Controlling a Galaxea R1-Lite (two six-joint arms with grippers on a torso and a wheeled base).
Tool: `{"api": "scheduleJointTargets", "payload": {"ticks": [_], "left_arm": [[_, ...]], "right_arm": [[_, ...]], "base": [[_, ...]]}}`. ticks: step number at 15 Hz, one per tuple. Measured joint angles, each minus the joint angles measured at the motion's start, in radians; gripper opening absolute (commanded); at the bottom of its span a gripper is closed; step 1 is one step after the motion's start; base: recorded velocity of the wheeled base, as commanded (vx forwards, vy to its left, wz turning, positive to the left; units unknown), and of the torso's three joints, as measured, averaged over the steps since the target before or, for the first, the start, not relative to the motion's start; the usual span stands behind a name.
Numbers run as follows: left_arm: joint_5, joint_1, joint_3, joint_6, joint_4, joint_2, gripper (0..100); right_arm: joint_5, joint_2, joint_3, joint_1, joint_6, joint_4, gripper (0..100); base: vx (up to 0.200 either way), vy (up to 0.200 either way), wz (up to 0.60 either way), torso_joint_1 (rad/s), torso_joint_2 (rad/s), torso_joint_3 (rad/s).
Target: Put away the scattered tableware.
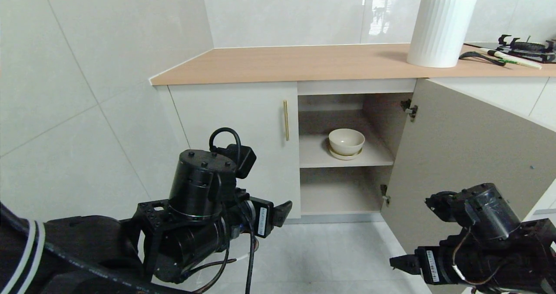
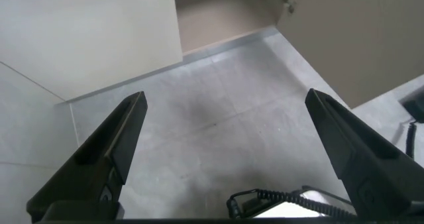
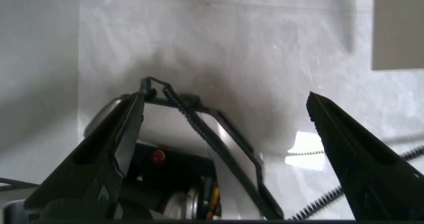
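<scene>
1 smooth, rounded cream bowl (image 1: pixel 346 140) sat on a shallow plate (image 1: pixel 345 156) on the upper shelf (image 1: pixel 373 157), beside the flat cabinet door (image 1: pixel 460 155) standing wide; a ribbed white cylinder (image 1: pixel 441 29) stood on the wood-grain surface (image 1: pixel 282 61); the left gripper (image 2: pixel 225 97) and right gripper (image 3: pixel 224 98) hung spread apart, holding nothing, over grey floor tile (image 2: pixel 252 138).

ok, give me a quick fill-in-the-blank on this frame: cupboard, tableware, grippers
1. The bowl sits on a plate on the ____ shelf.
2. The cabinet door to the robot's right of it stands ____.
3. The left gripper and the right gripper are both open and hold ____.
4. The white ribbed container stands on the ____.

Missing words: upper; open; nothing; countertop.
</scene>
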Motion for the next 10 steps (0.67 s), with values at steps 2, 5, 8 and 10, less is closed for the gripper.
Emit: {"api": "scheduleJointTargets", "payload": {"ticks": [2,5,8,10], "left_arm": [[0.0,-0.003,0.001,0.0,0.0,0.002,100],[0.001,-0.006,0.001,0.0,-0.002,0.003,100],[0.001,-0.002,0.003,0.0,0.002,0.004,100],[0.0,-0.005,0.002,0.001,0.001,0.005,100]], "right_arm": [[-0.001,-0.026,0.024,-0.006,-0.001,0.005,100],[-0.001,-0.039,0.042,-0.01,-0.002,0.007,100],[-0.001,-0.039,0.051,-0.008,-0.003,0.026,100],[-0.004,-0.042,0.053,-0.008,0.0,0.091,100]], "base": [[0.0,-0.2,0.0,-0.002,0.0,0.005],[0.0,-0.2,0.0,0.009,0.01,0.002],[0.0,-0.2,0.0,0.002,0.0,0.004],[0.0,-0.2,0.0,-0.002,0.0,0.005]]}}
